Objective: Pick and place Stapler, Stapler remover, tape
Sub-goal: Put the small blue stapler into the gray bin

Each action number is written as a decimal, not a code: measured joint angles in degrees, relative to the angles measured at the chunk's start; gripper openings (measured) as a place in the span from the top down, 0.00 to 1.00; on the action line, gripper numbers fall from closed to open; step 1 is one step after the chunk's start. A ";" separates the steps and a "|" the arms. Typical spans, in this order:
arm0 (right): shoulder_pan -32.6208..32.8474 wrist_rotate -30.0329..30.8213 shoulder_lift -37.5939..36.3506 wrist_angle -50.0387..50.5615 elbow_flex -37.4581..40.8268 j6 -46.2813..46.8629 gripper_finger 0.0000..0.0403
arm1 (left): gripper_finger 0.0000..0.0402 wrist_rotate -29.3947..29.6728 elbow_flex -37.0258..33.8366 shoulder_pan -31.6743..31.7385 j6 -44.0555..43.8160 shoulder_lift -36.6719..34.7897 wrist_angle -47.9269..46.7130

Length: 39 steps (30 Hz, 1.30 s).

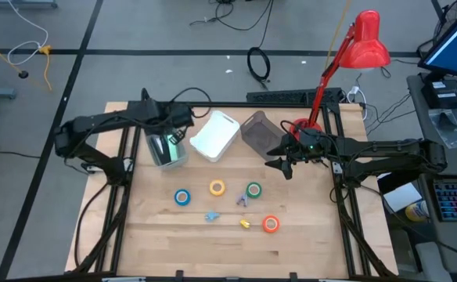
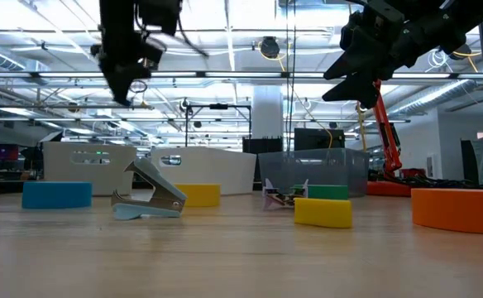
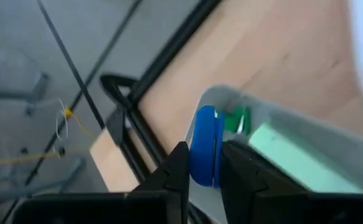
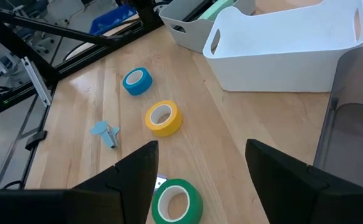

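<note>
Wooden table (image 1: 307,235); blue object (image 3: 204,146) between left jaws, above clear bin (image 1: 166,149).

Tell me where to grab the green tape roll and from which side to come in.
Grip the green tape roll across its outer wall, coming straight down. It lies flat with the core hole facing up, so the curved sides are free. The right claw hangs open above it; the yellow tape roll sits apart, so it should not interfere.

The blue object (image 3: 205,147) between the left gripper (image 3: 201,167) fingers is blurred, its identity unclear. The orange tape roll (image 2: 463,208) is cut off at the low view's edge.
</note>
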<state>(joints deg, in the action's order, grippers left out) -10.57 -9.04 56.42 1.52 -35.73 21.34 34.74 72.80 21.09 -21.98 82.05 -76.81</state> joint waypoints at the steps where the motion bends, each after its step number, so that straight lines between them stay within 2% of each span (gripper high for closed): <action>1: 0.00 0.00 -0.01 0.01 0.00 0.00 0.42 | 0.86 -1.09 -1.15 1.29 0.73 -0.14 0.22; 6: 0.00 0.00 -0.01 0.00 0.00 0.02 0.42 | 0.83 -4.96 -7.24 7.05 2.85 -0.40 1.15; 10: 0.00 0.00 0.01 0.01 0.00 0.02 0.42 | 0.82 -9.22 -11.31 10.79 8.03 -0.49 7.91; 16: 0.00 0.00 0.01 0.00 0.00 0.70 0.42 | 0.82 -15.22 -14.77 15.38 15.64 -0.46 16.96; 20: -0.02 0.00 -0.01 0.00 0.00 0.70 0.42 | 0.81 -15.67 -16.21 18.59 19.95 -0.44 17.41; 23: -0.02 0.00 0.00 0.00 0.00 0.60 0.42 | 0.81 -18.70 -17.55 20.80 20.65 -0.40 20.16; 28: -0.02 0.02 0.00 0.00 0.00 0.48 0.42 | 0.81 -22.83 -20.22 22.02 21.83 -0.38 24.87; 39: -0.02 0.24 -0.01 0.00 0.00 0.48 0.42 | 0.81 -24.29 -22.71 22.09 24.68 -0.38 29.66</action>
<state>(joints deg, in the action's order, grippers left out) -10.59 -8.80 56.41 1.52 -35.73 21.82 10.46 50.08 43.19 2.70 81.67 -47.15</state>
